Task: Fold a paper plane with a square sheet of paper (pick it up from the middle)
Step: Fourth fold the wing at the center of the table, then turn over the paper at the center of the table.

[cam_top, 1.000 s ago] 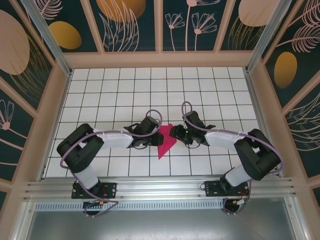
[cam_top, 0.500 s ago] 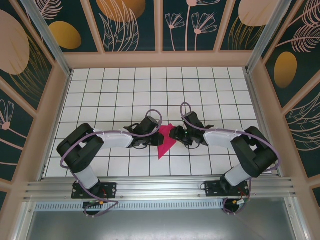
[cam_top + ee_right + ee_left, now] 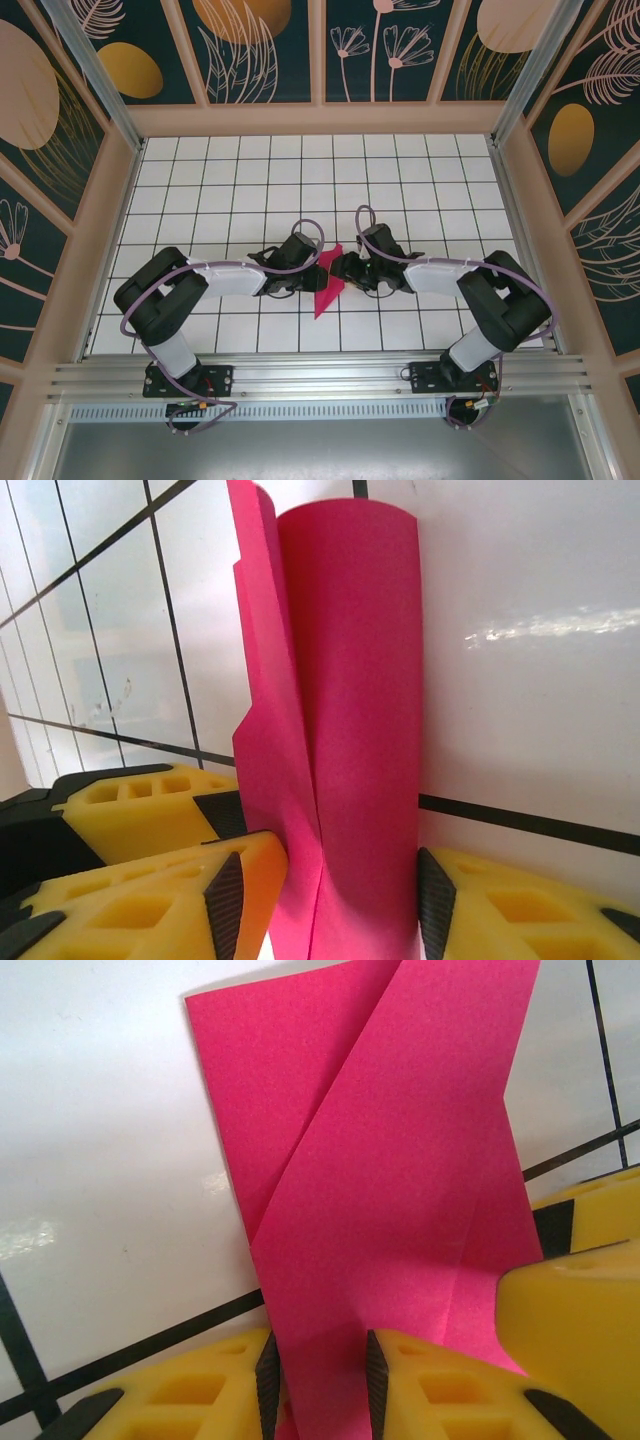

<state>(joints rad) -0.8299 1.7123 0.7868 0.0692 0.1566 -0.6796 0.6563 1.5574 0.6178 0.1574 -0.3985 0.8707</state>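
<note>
- The left tool (image 3: 318, 1380) is narrowed onto the near end of the square sheet of paper (image 3: 400, 1160). The pink paper fills the gap from pad to pad, so it reads as a grip.
- The right tool (image 3: 330, 900) stands wider, its jaws on either side of a flap that bows up in a soft curve. The flap touches the pads, but I cannot tell whether it is squeezed or only bracketed.
- The two tools meet nose to nose over the sheet. A yellow finger of the right one shows just beside the paper in the left wrist view.
- The sheet is already creased into a narrower pointed shape with overlapping layers. It lies at the middle of the table (image 3: 250, 180), its tip towards the arm bases.
- Step in hand, by my judgement, is a mid-way fold, with one flap being turned over while the other side is anchored. It is not a finished dart yet.
- The next move calls for laying the curved flap flat along the centre line and pressing the crease, with the anchor not slipping.
- The main risk is crowding, since the fingers are near enough to collide or drag the thin paper askew.
- The patterned side walls (image 3: 60, 150) and the metal rail (image 3: 320, 375) are well apart from the work.
</note>
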